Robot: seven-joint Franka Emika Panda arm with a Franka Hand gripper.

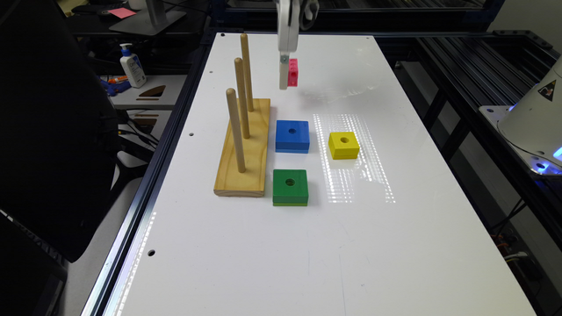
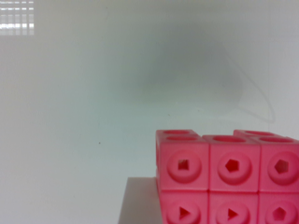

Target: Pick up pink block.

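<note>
The pink block (image 1: 293, 72) hangs clear of the white table (image 1: 395, 245) at its far end, and my gripper (image 1: 287, 82) is shut on it. A blurred shadow lies on the table under it. In the wrist view the pink block (image 2: 229, 179) is very close: bright pink joined snap cubes with small holes in their faces, and the table surface far behind them.
A wooden base (image 1: 243, 151) with three upright pegs stands toward the exterior view's left of the gripper. Nearer the camera lie a blue square block (image 1: 292, 136), a yellow square block (image 1: 344, 145) and a green square block (image 1: 290, 187).
</note>
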